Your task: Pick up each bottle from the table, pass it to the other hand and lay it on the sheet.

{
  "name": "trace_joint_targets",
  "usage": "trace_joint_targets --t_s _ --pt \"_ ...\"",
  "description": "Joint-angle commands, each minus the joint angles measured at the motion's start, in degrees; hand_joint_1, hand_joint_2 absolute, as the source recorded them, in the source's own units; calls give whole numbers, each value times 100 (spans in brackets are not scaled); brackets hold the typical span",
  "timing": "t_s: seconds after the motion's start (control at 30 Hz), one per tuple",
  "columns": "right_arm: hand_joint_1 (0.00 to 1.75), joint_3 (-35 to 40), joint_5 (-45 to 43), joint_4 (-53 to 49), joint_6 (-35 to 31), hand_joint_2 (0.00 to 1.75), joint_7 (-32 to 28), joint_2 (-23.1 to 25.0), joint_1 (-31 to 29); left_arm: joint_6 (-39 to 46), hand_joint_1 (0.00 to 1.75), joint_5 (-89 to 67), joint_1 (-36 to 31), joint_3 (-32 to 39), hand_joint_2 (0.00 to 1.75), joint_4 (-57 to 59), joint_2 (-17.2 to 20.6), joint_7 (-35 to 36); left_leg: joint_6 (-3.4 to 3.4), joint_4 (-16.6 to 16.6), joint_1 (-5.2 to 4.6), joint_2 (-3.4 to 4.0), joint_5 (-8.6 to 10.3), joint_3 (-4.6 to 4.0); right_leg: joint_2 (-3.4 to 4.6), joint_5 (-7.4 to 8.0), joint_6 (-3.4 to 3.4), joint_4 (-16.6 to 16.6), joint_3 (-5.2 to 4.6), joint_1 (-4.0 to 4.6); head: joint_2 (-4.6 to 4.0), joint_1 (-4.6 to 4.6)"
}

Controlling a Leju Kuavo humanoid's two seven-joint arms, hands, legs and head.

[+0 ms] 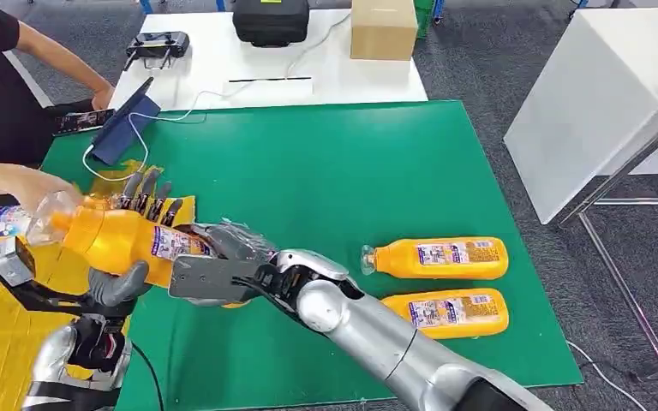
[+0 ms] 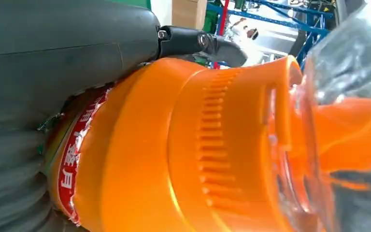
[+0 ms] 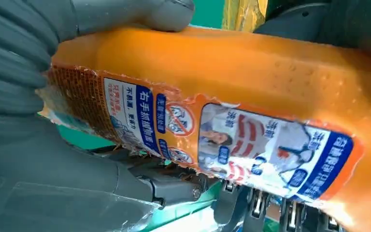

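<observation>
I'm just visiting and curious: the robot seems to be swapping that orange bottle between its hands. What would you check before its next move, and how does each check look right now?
1. Left hand holds the orange bottle: not yet, fingers still stretched out past it.
2. Right hand on the bottle too: ok, so release is still pending.
3. Yellow sheet within reach below: ok.
4. Landing spot free: not ok, a person's hand is moving another bottle just beside.
5. Two bottles wait on the green mat: ok.
6. Left grip firm enough: cannot tell.
</observation>
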Motion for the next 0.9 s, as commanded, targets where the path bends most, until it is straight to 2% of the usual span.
trace_joint_targets --t_s 0.03,0.07,0.1,0.13,0.27,0.3,0.33,0.37,0.47,0.5,0.53,0.57,0.6,0.63,0.67,0.73,0.77,0.8,0.87,0.9 --pt "175 661 -84 322 -11 175 -33 -95 -286 9 175 49 -259 -116 175 343 -75 23 -8 -6 6 -9 -14 50 -22 -18 -3 -4 53 7 0 0" --pt "175 659 -86 328 -14 175 -34 -102 -284 8 175 50 -258 -114 175 347 -75 22 -3 -5 2 -5 -1 13 -11 -3 -1 -6 16 3 0 0" --pt "175 657 -87 339 -27 175 -35 -112 -285 1 175 53 -267 -112 175 361 -82 20 -6 -7 6 -9 -9 37 -19 -13 -2 -6 40 7 2 0" --pt "175 656 -86 341 -31 175 -35 -115 -285 -2 175 54 -268 -110 175 364 -82 19 -3 -7 0 -6 -1 14 -11 -4 0 -5 15 1 2 0" --pt "175 650 -83 360 -48 175 -35 -124 -283 -10 175 60 -275 -105 175 382 -84 14 -2 -6 0 -7 -1 15 -12 -5 0 -4 17 1 0 0" --pt "175 648 -72 364 -73 175 -35 -125 -283 -26 175 65 -280 -101 175 383 -91 12 -6 -7 6 -12 -14 51 -24 -19 -1 -6 55 7 0 0" --pt "175 630 -75 370 -90 175 -36 -134 -282 -19 175 58 -289 -95 175 371 -105 -10 -2 -6 1 -8 -2 18 -14 -6 0 -5 20 1 2 0" --pt "175 616 -74 375 -105 175 -37 -138 -279 2 175 22 -295 -96 175 367 -112 -39 -4 -5 5 -12 -9 37 -22 -13 0 -5 41 6 0 0" --pt "175 514 -56 370 -230 175 -28 -184 -257 102 175 -137 -325 -62 175 337 -133 -114 -2 -4 2 -11 -1 14 -17 -5 1 -4 17 2 0 0" --pt "164 442 29 326 -374 175 -3 -215 -234 196 175 -290 -323 -16 175 299 -147 -163 -3 -3 5 -15 -6 28 -24 -11 1 -5 34 6 0 0" --pt "84 376 91 275 -483 175 1 -233 -193 272 175 -425 -316 16 175 262 -160 -213 -2 -3 3 -14 -2 18 -21 -7 1 -4 22 4 0 0" --pt "84 353 85 275 -479 175 3 -267 -203 270 175 -421 -320 27 175 254 -152 -212 -2 -4 2 -12 -1 12 -17 -5 1 -5 16 3 2 2" --pt "0 305 105 218 -523 175 17 -278 -176 348 175 -560 -312 61 175 214 -155 -263 -2 -3 5 -13 -3 17 -19 -6 1 -6 22 5 0 0" --pt "0 174 234 105 -708 175 48 -308 -105 566 175 -979 -322 124 175 146 -197 -419 -2 -3 5 -12 -3 19 -18 -6 0 -6 23 5 0 2" --pt "0 -3 266 -56 -809 0 91 -386 -36 917 175 -1611 -366 209 175 51 -236 -625 -1 -3 1 -10 -1 12 -15 -5 1 -3 14 2 0 -2" --pt "0 -272 269 -374 -872 0 92 -580 54 1396 175 -2447 -454 357 175 -45 -265 -795 -2 2 6 -23 -3 13 -30 -9 1 -2 22 7 0 0" --pt "0 -318 250 -387 -866 0 93 -624 42 1395 175 -2442 -474 385 175 -53 -254 -795 -1 4 6 -20 -1 2 -25 -5 1 -2 11 7 0 0" --pt "0 -439 301 -575 -853 0 102 -719 112 1443 175 -2657 -490 487 175 -55 -255 -800 -3 11 11 -34 -15 31 -45 -23 2 2 46 12 0 0" --pt "0 -460 317 -624 -841 0 102 -743 128 1437 175 -2671 -495 528 175 -43 -265 -805 -1 1 3 -12 -1 6 -16 -3 1 -3 10 4 0 0" --pt "0 -479 339 -638 -824 0 107 -736 149 1412 175 -2696 -484 560 175 -28 -277 -826 -3 1 6 -13 -6 21 -21 -9 1 -3 27 7 2 0"
